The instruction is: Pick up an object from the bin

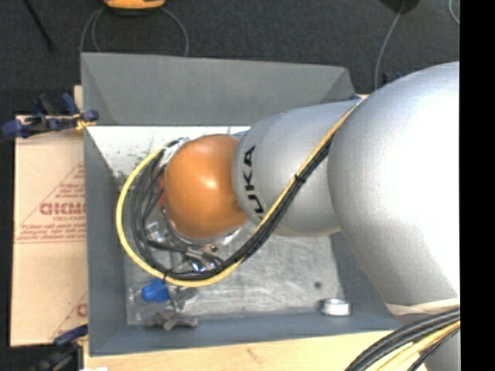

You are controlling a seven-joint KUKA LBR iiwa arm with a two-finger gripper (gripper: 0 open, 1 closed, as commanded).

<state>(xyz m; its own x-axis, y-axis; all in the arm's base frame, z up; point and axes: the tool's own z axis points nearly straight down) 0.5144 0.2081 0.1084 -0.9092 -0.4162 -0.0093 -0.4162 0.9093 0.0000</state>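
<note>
- A small blue thing (154, 291) lies on the bin (220, 93) floor near its front left corner, nearest to the tool.
- Just in front of it, against the front wall, lies a small grey-brown thing (175, 322).
- The gripper (188, 255) hangs just behind the blue thing, largely hidden under the arm's orange cover (203, 185) and looped cables; I cannot tell whether it is spread or pressed together.
- A small silvery round cap (335, 308) sits well apart, in the front right corner.
</note>
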